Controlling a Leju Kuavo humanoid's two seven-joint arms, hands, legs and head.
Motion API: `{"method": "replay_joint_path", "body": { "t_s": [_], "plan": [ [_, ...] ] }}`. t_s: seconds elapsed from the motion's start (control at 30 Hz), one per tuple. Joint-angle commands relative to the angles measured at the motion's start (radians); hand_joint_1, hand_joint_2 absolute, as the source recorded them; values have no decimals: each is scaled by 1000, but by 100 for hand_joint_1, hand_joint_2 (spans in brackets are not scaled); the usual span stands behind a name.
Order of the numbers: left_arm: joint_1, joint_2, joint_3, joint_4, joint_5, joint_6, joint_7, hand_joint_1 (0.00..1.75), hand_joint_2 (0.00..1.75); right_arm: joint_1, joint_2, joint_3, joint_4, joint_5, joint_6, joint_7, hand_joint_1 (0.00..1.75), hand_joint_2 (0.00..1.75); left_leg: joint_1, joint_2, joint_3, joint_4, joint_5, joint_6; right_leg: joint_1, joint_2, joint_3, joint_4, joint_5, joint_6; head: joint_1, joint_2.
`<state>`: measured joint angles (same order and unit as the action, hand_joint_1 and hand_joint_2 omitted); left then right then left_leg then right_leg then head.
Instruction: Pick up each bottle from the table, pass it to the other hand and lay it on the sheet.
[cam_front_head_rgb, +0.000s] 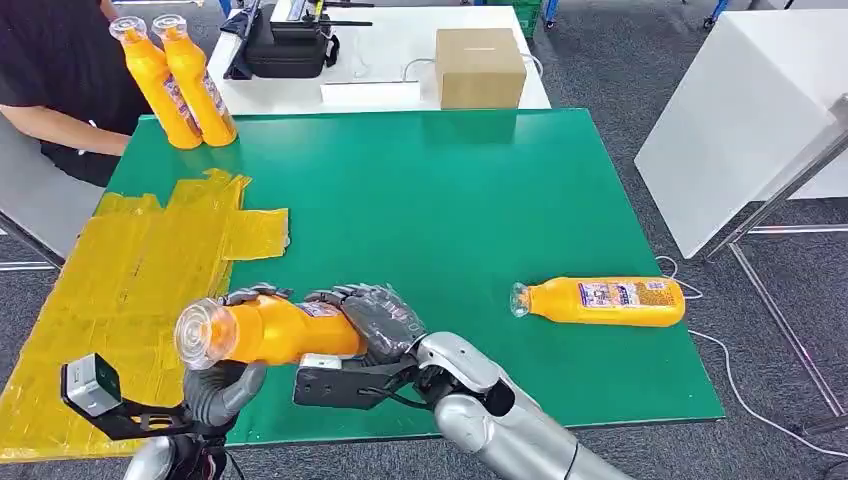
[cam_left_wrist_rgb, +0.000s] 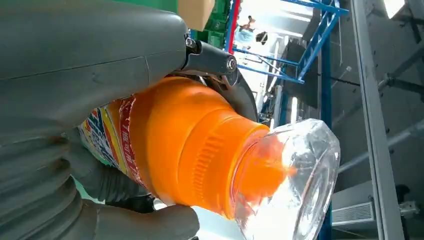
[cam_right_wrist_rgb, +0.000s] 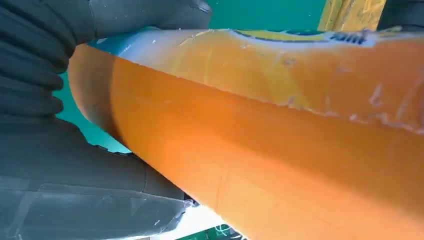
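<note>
1. head view: both hands are on one orange bottle (cam_front_head_rgb: 265, 332) held sideways above the near edge of the green table (cam_front_head_rgb: 420, 200), clear cap pointing to the robot's left, right by the edge of the yellow sheet (cam_front_head_rgb: 130, 290).
2. the right hand (cam_front_head_rgb: 375, 320) is wrapped around the base end of that bottle, dark fingers curled over the top of it.
3. the left hand (cam_front_head_rgb: 225, 385) is under the neck end, with fingers showing over the top of the bottle near the shoulder, so it's gripping too.
4. left wrist view: thumb and fingers (cam_left_wrist_rgb: 145, 220) closed around the bottle (cam_left_wrist_rgb: 200, 150) just behind the cap, label peeking out between them.
5. right wrist view: mostly the bottle's orange side (cam_right_wrist_rgb: 260, 150) up close, with that hand (cam_right_wrist_rgb: 45, 125) clamped on it at the picture's left edge.
6. another orange bottle (cam_front_head_rgb: 600, 301) lies on its side on the green table over on the right, cap pointing left, well apart from the hands.
7. two more bottles (cam_front_head_rgb: 180, 85) stand tilted at the far left corner of the table, touching each other, next to a person in a black top (cam_front_head_rgb: 50, 80).
8. behind the green table there's a white table (cam_front_head_rgb: 400, 50) with a cardboard box (cam_front_head_rgb: 480, 67) and a black bag (cam_front_head_rgb: 285, 45).
</note>
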<state>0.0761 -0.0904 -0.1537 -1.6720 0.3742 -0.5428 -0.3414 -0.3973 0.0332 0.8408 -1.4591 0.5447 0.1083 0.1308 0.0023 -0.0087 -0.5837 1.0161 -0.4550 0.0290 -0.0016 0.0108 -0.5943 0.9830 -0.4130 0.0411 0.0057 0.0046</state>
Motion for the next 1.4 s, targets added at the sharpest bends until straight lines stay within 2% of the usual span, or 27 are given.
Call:
{"method": "replay_joint_path", "body": {
  "t_s": [0.03, 0.17, 0.2, 0.23, 0.27, 0.5, 0.67, 0.8, 0.9, 0.93, 1.0, 1.03, 1.1, 1.23, 1.3, 1.4],
  "plan": [
    [1, 14, -42, 56, -5, -10, 9, 175, 175, -68, -8, 35, 46, -6, 8, -6, 175, 175, -1, 2, 4, -1, -1, -1, 0, 1, 4, 0, -1, 0, 0, 0],
    [7, 3, -17, 46, -3, 15, 14, 175, 175, -52, -13, 20, 31, 12, -16, -11, 175, 175, 0, 2, 3, -1, -1, -1, 0, 1, 2, 0, 0, 0, 0, 0],
    [12, 1, -9, 38, -13, 31, 17, 175, 175, -36, -16, 10, 12, 45, -50, -17, 0, 175, 0, 2, 5, -1, -1, -1, 0, 1, 5, -1, -1, 0, 0, 0],
    [14, 3, 3, 29, -40, 56, 17, 175, 175, -24, -27, -4, -12, 44, -52, -10, 0, 175, 0, 2, 4, -1, -1, -1, 0, 0, 3, -1, -1, 0, 0, 0],
    [19, 0, 20, 18, -64, 81, 14, 175, 175, -3, -32, -24, -34, 61, -65, -9, 0, 0, 0, 1, 3, -1, -1, -1, 0, 0, 3, -1, -1, 0, 0, 0],
    [26, -13, 162, -14, -169, 180, 15, 175, 175, 66, -69, -107, -137, 86, -73, -11, 0, 0, 0, 1, 5, -1, -2, -1, 1, -1, 4, -1, -1, 0, 0, 0],
    [27, -18, 173, -12, -182, 192, 14, 175, 175, 67, -67, -110, -135, 88, -74, -12, 0, 0, 0, 0, 2, -1, 0, -1, 0, -1, 1, -1, 0, 0, 0, 0],
    [22, -23, 196, -22, -315, 300, -8, 175, 175, 82, -80, -119, -155, 101, -80, -9, 0, 0, 0, 0, 2, -1, 0, -1, 0, -1, 1, -1, 0, 0, 0, 0],
    [0, -28, 206, -49, -511, 465, -31, 175, 175, 103, -95, -131, -183, 112, -88, -2, 0, 0, 0, -1, 4, -1, -1, -1, 1, -2, 5, -1, -2, 0, 0, 0],
    [-3, -28, 205, -53, -512, 466, -29, 175, 175, 106, -97, -132, -187, 112, -88, -2, 0, 0, 0, -1, 3, 0, -1, -1, 0, -3, 3, -1, -2, 0, 0, 0],
    [-20, -25, 199, -63, -749, 641, -47, 175, 175, 114, -104, -139, -196, 119, -94, 3, 0, 0, 1, -2, 4, 0, -1, -1, 1, -3, 4, -1, -2, 0, 0, 0],
    [-40, -25, 177, -55, -944, 787, -35, 175, 175, 121, -109, -148, -203, 119, -95, 5, 0, 0, 1, -2, 2, 0, -1, -1, 1, -3, 3, -1, -1, 0, 0, 0],
    [-75, -11, 145, -13, -1222, 944, 37, 175, 175, 115, -118, -153, -202, 118, -94, 4, 0, 0, 0, -3, 1, 0, 0, -1, 0, -4, 2, -1, -1, 0, 0, 0],
    [-85, -8, 138, 12, -1228, 953, 41, 175, 175, 114, -117, -157, -200, 117, -96, 4, 0, 0, 0, -2, 3, -1, 0, -1, 0, -4, 4, -1, -1, 0, 0, 0],
    [-105, 25, 117, 85, -1422, 1021, 115, 175, 175, 103, -120, -154, -197, 104, -94, -5, 0, 0, -1, -1, 2, -1, 0, -1, 0, -2, 2, -1, -1, 0, 0, 0],
    [-154, 60, 101, 243, -1565, 1057, 183, 175, 175, 99, -123, -156, -202, 93, -90, -10, 0, 0, 0, -2, 6, -3, 0, -1, 0, -3, 6, -2, -1, -1, 0, 0]
  ]
}}
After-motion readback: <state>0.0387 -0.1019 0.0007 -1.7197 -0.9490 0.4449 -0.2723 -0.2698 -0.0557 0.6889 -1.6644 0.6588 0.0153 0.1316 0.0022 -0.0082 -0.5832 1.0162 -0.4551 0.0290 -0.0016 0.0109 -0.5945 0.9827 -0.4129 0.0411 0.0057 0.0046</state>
